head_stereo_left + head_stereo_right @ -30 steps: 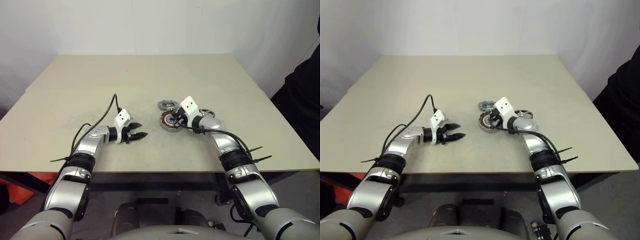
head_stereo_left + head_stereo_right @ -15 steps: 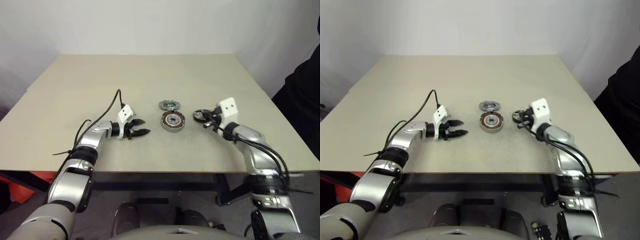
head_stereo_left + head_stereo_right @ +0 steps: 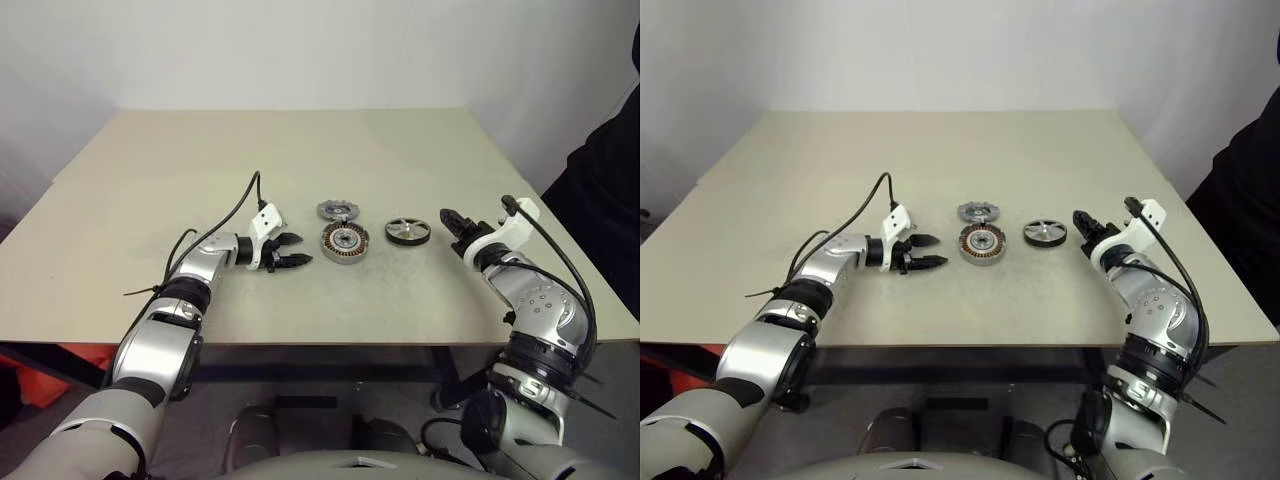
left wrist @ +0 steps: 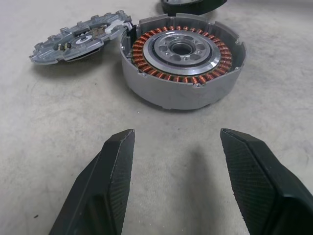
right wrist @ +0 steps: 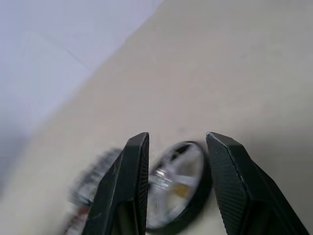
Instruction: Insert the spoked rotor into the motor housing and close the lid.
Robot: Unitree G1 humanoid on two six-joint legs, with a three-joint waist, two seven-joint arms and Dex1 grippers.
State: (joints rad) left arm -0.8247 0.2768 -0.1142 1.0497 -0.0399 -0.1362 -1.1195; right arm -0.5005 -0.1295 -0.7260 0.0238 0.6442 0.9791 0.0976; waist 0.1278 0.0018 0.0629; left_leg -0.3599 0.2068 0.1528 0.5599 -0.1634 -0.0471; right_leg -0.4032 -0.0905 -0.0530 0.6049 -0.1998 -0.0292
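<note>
On a beige table (image 3: 300, 160), the spoked rotor (image 3: 408, 231) lies flat near the middle, to the right of the motor housing (image 3: 345, 241) and apart from it, its silver spokes and dark rim facing up. Just to the rotor's right, the right gripper (image 3: 452, 220) hovers with its two black fingers (image 5: 128, 186) parted and empty, aimed back toward the wheel; the right wrist view shows the rotor (image 5: 178, 183) beyond the gap between those fingers, not touched by either. The motor housing, a grey ring with copper-coloured windings around a silver centre, sits open on the tabletop, and the lid (image 3: 338, 210), a silvery grey notched disc, lies flat just behind it, almost touching its rim. To the housing's left, the left gripper (image 3: 294, 251) is low over the table, its fingers spread wide and holding nothing, pointed at the housing; the left wrist view shows the housing (image 4: 183, 61) straight ahead of the open fingertips (image 4: 121, 147), with the lid (image 4: 80, 38) beside it and the rotor's edge (image 4: 193, 5) just past it. No writing or brand mark can be read on any part.
</note>
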